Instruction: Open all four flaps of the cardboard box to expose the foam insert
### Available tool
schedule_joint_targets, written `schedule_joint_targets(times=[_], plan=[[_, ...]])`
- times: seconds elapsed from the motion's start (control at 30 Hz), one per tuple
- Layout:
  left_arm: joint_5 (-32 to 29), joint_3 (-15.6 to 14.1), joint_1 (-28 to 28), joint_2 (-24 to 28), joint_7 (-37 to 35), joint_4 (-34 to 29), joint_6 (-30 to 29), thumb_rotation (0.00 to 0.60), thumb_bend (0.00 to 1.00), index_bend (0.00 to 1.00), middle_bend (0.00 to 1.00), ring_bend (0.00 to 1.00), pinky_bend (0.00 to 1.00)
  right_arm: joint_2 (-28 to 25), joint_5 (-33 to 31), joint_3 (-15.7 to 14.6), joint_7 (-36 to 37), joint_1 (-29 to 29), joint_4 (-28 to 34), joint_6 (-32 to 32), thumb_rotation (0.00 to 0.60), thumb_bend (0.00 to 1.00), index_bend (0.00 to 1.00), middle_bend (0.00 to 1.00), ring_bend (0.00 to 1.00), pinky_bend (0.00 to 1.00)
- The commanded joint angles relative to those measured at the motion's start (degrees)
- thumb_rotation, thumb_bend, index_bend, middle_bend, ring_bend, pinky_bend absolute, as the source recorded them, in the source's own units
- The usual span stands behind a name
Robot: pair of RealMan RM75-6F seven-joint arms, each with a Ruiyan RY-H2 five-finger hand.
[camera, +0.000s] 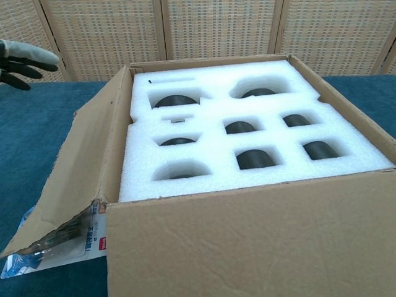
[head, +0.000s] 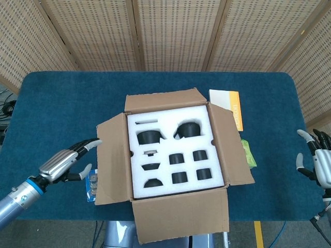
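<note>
1. The brown cardboard box (head: pixel 176 160) sits mid-worktop (head: pixel 57 108), all four flaps folded out, white foam insert (head: pixel 176 152) exposed.
2. The left hand (head: pixel 70 160) hovers beside the left flap (head: pixel 111 160), fingers spread, holding nothing.
3. The right hand (head: pixel 318 163) hangs well apart, fingers spread and empty.
4. Judged best: press any springy flap flat, clear of the foam.

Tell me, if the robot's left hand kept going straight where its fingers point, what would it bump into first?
Probably the left flap of the cardboard box. The left hand has its fingers stretched toward the flap's outer edge, and is well above the table.
</note>
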State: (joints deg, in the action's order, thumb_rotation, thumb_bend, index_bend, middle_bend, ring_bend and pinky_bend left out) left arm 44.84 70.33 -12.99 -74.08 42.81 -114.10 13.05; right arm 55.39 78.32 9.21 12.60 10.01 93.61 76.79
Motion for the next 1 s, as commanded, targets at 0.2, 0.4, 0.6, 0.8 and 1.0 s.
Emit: schedule_joint_targets(times=[0.2, 0.4, 0.6, 0.8, 1.0], plan=[[15.11, 2.60, -5.28, -3.48, 8.56, -2.22, -8.26, 0.260, 0.56, 0.00, 0.00, 0.00, 0.05, 0.07, -0.04, 0.17, -0.06, 0.26, 0.03, -0.06, 0.600, 0.67, 0.12, 0.21, 0.00, 0.00], [23.42, 1.33, -4.21, -3.34, 11.38, -2.91, -13.01, 0.306, 0.57, 0.00, 0.00, 0.00, 0.05, -0.25, -0.13, 0.21, -0.31, 0.24, 0.58, -0.02, 0.600, 0.67, 0.12, 0.21, 0.00, 0.00], [31.76, -3.17, -1.32, -0.49, 11.51, -3.63, -18.39, 0.324, 0.57, 0.00, 0.00, 0.00, 0.05, -0.77, -0.24, 0.24, -0.72, 0.09, 1.38, 0.22, 0.600, 0.67, 0.12, 0.21, 0.00, 0.00], [37.75, -8.71, 2.37, 2.78, 9.98, -2.75, -24.27, 0.339, 0.57, 0.00, 0.00, 0.00, 0.01, -0.98, -0.44, 0.19, -0.91, 0.01, 1.80, 0.16, 0.600, 0.67, 0.12, 0.21, 0.00, 0.00], [45.17, -16.49, 4.99, 5.05, 6.15, -1.82, -33.76, 0.347, 0.57, 0.00, 0.00, 0.00, 0.00, -1.08, -0.71, 0.26, -1.29, 0.09, 1.94, 0.05, 0.600, 0.67, 0.12, 0.20, 0.00, 0.00]])
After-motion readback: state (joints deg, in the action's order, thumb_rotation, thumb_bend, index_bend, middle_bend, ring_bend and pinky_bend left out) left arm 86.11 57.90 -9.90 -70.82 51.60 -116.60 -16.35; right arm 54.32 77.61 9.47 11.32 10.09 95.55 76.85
